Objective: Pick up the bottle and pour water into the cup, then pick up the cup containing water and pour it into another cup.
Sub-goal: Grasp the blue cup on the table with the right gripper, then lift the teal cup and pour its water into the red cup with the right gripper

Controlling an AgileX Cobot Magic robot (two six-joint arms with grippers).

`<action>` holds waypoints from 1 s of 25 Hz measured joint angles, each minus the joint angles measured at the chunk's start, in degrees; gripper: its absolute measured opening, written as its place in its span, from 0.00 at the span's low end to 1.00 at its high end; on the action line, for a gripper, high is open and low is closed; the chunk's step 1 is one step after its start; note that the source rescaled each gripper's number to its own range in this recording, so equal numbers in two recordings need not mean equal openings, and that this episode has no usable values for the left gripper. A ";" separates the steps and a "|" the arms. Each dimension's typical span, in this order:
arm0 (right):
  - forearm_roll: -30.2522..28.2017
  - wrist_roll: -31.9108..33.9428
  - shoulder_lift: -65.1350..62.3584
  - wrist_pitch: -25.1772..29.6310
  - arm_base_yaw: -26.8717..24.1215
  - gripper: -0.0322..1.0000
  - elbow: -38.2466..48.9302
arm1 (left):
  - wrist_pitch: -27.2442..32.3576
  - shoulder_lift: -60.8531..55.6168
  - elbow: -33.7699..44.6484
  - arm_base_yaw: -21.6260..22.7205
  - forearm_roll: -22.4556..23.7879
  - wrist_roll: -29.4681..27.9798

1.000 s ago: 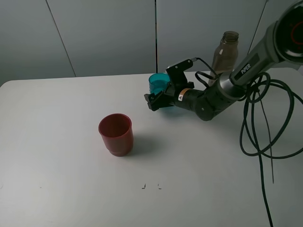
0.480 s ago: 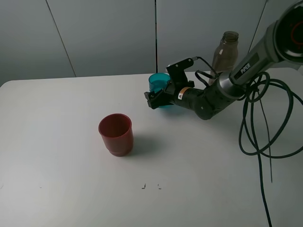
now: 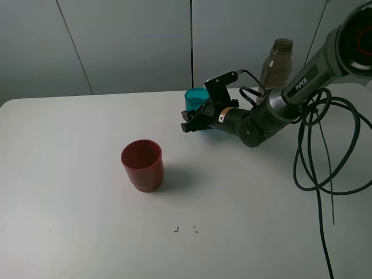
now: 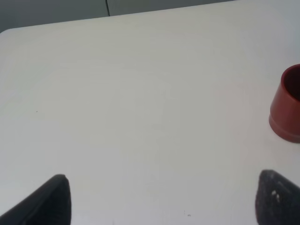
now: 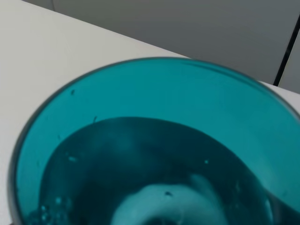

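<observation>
Right wrist, translucent teal cup (image 5: pixel 154 89) (water inside)

a lab bench: bare white table (image 3: pixel 70 232), grey panel wall (image 3: pixel 128 40) (loose cables (image 3: pixel 295 168)).

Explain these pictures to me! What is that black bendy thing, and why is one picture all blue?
That black bendy thing is a robot arm. The robot has two, each ending in a gripper, a pinching hand. The wide picture comes from a camera high above the white table; the other two come from small cameras on the arms' wrists. On the table stand a red cup, a teal cup and, farther back, a tall brownish bottle. The right gripper is shut on the teal cup. Its camera looks straight into that cup, so everything looks blue; there seems to be water inside. The left gripper is open and holds nothing.
</observation>
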 joint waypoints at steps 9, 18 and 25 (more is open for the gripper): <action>0.00 0.00 0.00 0.00 0.00 0.06 0.00 | 0.00 0.00 0.00 0.00 0.00 0.00; -1.27 0.00 -1.30 2.20 0.00 0.06 0.00 | 0.00 0.00 0.00 0.00 0.00 0.00; -8.20 0.00 -6.74 2.77 0.00 0.06 0.00 | 0.00 0.00 0.00 0.00 0.00 0.00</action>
